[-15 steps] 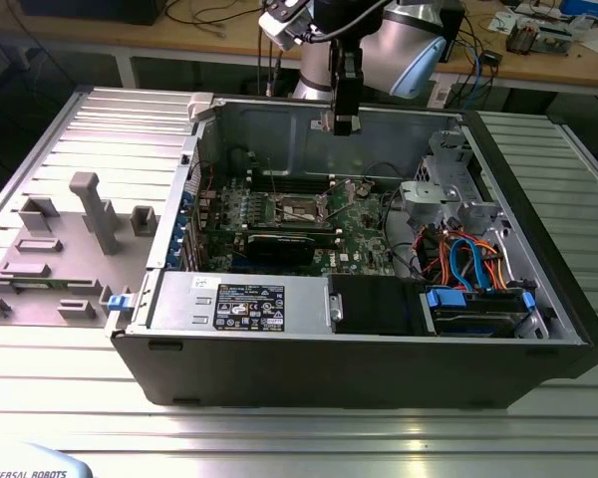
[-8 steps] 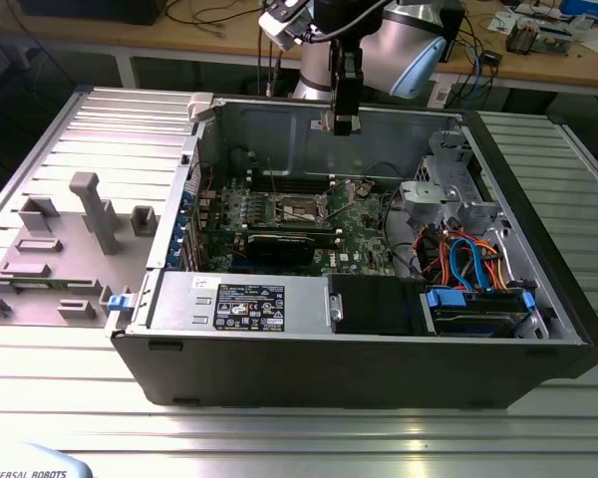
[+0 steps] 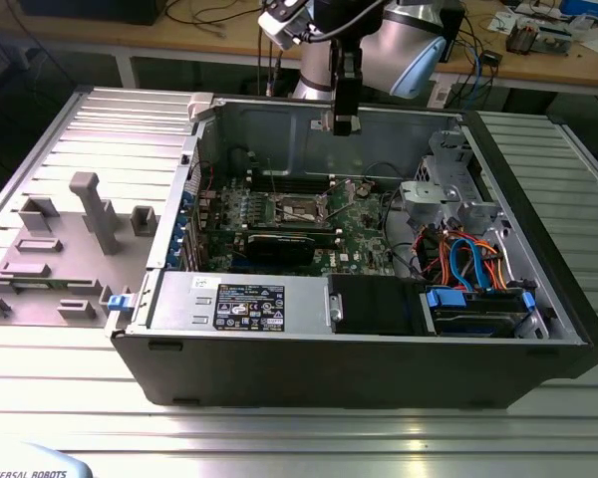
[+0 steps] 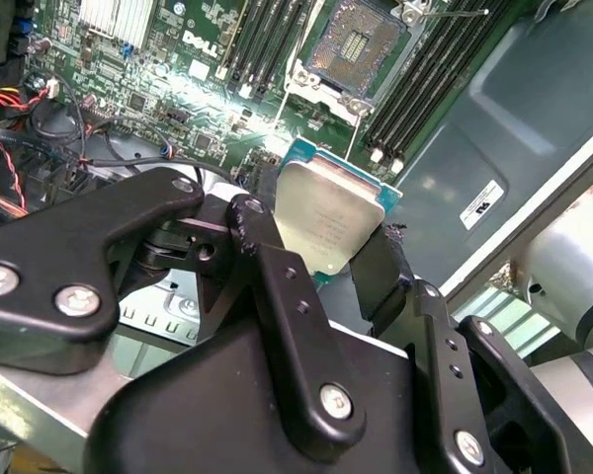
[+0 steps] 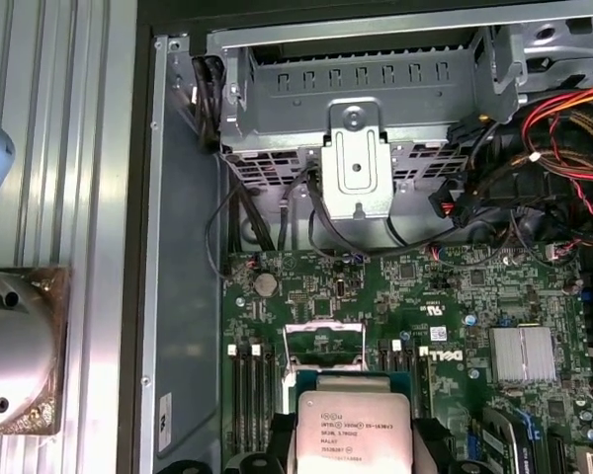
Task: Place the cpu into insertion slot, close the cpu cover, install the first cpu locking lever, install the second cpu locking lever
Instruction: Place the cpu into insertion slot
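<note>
End effector fingers clench the cpu by two opposite edges, its silver top facing the wrist cameras. The chip hangs in the air, apart from the insertion slot, which lies open and bare on the green motherboard. So thin an edge grip could let the chip slip or tilt, and set down skewed it would likely bend the socket's contacts. In the exterior view the arm reaches over the computer case's far wall, wrist pointing straight down above the board.
</note>
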Available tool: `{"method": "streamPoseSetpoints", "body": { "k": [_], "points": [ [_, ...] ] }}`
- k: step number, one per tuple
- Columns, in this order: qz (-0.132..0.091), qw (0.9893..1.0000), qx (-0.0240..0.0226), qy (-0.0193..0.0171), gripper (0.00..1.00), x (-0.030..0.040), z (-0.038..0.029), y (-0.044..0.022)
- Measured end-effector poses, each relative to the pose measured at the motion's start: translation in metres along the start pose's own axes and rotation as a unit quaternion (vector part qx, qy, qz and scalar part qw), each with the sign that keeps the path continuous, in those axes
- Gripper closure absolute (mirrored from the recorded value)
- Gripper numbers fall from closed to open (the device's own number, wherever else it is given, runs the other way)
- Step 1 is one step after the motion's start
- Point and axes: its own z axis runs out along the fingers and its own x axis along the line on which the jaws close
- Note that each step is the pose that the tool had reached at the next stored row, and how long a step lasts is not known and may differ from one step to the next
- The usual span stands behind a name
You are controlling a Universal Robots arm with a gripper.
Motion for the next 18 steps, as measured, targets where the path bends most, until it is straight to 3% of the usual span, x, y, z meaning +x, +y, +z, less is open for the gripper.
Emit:
{"method": "streamPoseSetpoints", "body": {
  "k": [2,4,7,18],
  "points": [
    [0.021,0.9998,-0.0003,-0.0019,0.46,0.0,0.0002,0.0],
    [0.051,0.9987,-0.0008,-0.0045,0.46,0.0,0.0004,0.0],
    [0.072,0.9974,-0.0011,-0.0065,0.46,0.0,0.0004,-0.0001],
    [0.075,0.9972,-0.0011,-0.0067,0.46,0.0,0.0005,-0.0001]
  ]
}}
